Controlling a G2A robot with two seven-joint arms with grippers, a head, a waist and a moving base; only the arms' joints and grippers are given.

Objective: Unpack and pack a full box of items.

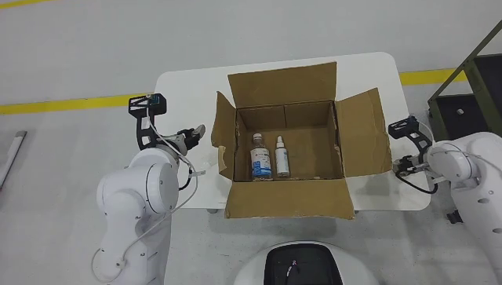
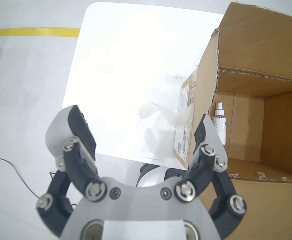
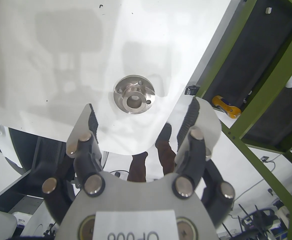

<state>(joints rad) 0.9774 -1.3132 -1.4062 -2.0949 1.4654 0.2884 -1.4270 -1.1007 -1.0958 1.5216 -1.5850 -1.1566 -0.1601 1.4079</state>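
An open cardboard box (image 1: 286, 199) stands in the middle of the white table (image 1: 188, 96), all its flaps folded outward. Inside lie a blue-labelled bottle (image 1: 261, 159) and a white spray bottle (image 1: 282, 157), side by side. My left gripper (image 1: 193, 134) hovers open near the table's front left edge, just outside the box's left flap. In the left wrist view the left gripper (image 2: 138, 119) holds nothing, and the spray bottle (image 2: 220, 122) shows inside the box (image 2: 256, 58). My right gripper (image 3: 141, 108) is open over the table's right front corner, above a metal flange (image 3: 134, 97).
A green metal rack (image 3: 258, 58) stands off the table's right side with a yellow item (image 3: 226, 106) on its shelf. The rack (image 1: 471, 89) also shows in the top view. Bare table (image 2: 126, 76) lies left of the box. A crumpled clear wrapper (image 2: 158, 112) lies by the box wall.
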